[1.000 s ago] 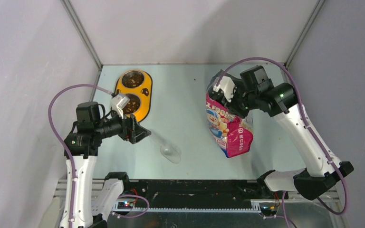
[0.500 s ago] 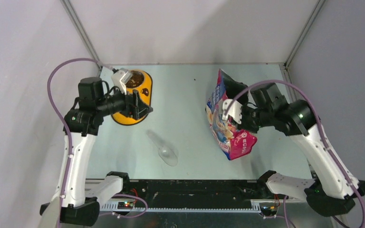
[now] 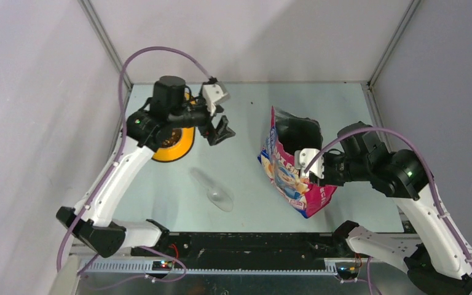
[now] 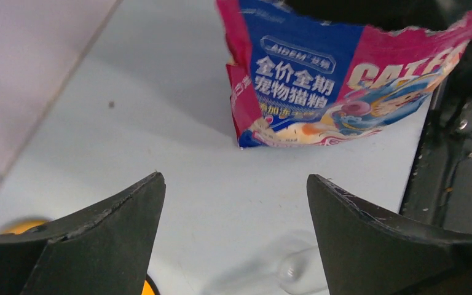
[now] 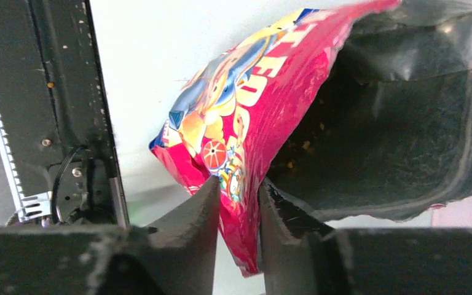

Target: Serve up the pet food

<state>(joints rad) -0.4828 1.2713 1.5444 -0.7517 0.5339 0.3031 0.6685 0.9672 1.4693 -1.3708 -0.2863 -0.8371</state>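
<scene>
Pale matte table; right hand straddles glossy crinkled bag's edge; left hand wide.

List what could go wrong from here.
1. The right gripper only straddles a thin edge of the open cat food bag. That wall could slip or tear, and the bag might then tip and spill.
2. The clear scoop lies flat on the table and hardly shows. The open, empty left gripper may misjudge its handle.
</scene>
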